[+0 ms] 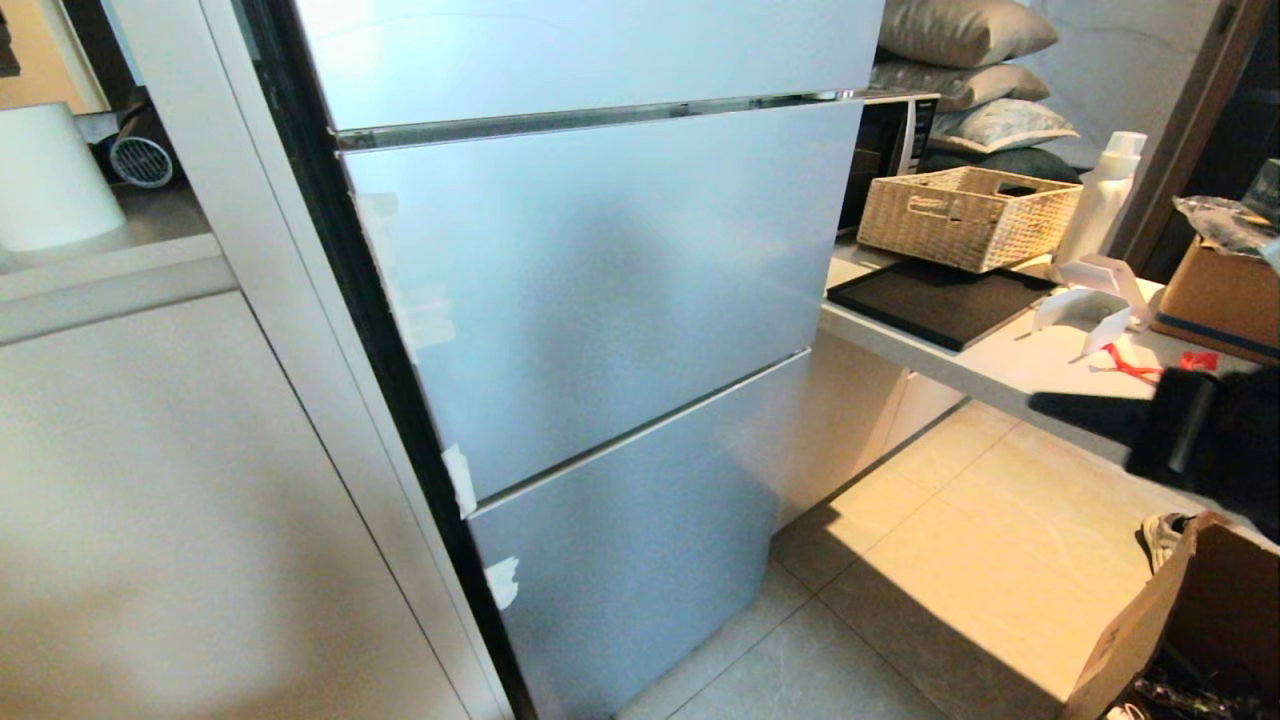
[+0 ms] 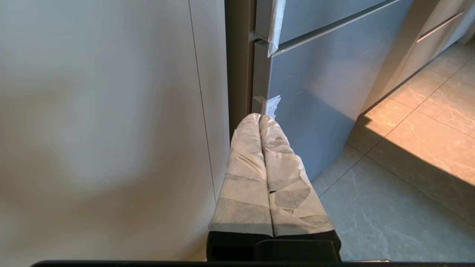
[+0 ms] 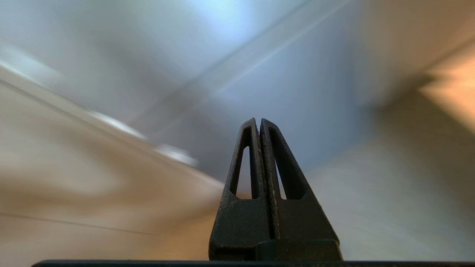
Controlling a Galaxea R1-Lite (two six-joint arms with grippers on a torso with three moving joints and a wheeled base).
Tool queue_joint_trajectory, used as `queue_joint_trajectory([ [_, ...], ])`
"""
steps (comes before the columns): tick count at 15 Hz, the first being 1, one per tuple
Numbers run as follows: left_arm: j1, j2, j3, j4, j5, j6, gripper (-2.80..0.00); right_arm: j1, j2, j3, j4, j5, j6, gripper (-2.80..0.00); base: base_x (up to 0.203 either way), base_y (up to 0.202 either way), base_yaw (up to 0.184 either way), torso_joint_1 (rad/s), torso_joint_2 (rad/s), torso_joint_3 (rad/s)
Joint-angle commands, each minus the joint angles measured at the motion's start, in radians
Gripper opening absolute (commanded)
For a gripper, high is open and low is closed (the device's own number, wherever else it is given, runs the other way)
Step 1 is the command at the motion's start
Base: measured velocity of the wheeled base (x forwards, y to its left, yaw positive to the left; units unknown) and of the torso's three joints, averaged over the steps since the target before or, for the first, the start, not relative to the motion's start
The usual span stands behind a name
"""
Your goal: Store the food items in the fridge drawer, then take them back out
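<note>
The pale-blue fridge is standing closed, its drawer and food hidden. The right gripper is hovering at its four o'clock, fingers pressed together, empty. The left gripper, fingers together, is pointing at the fridge's lower corner.

The head view looks down from above at the closed fridge and the floor. Both wrist views sit low, facing the fridge's lower front from near.
</note>
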Motion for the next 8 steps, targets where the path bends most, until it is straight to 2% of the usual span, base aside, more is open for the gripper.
queue_joint_trajectory([
  [1,0.000,0.000,0.000,0.000,0.000,0.000,-2.80,-0.135,-0.346,0.228,0.017,0.026,-0.137,-2.80,0.000,0.000,0.000,0.000,0.00,0.000],
  [5,0.000,0.000,0.000,0.000,0.000,0.000,-2.80,-0.328,-0.668,0.517,0.037,0.126,-0.290,-2.80,0.000,0.000,0.000,0.000,0.00,0.000],
  [8,0.000,0.000,0.000,0.000,0.000,0.001,-2.80,-0.362,-0.883,0.692,0.044,0.147,-0.397,-2.80,0.000,0.000,0.000,0.000,0.00,0.000],
])
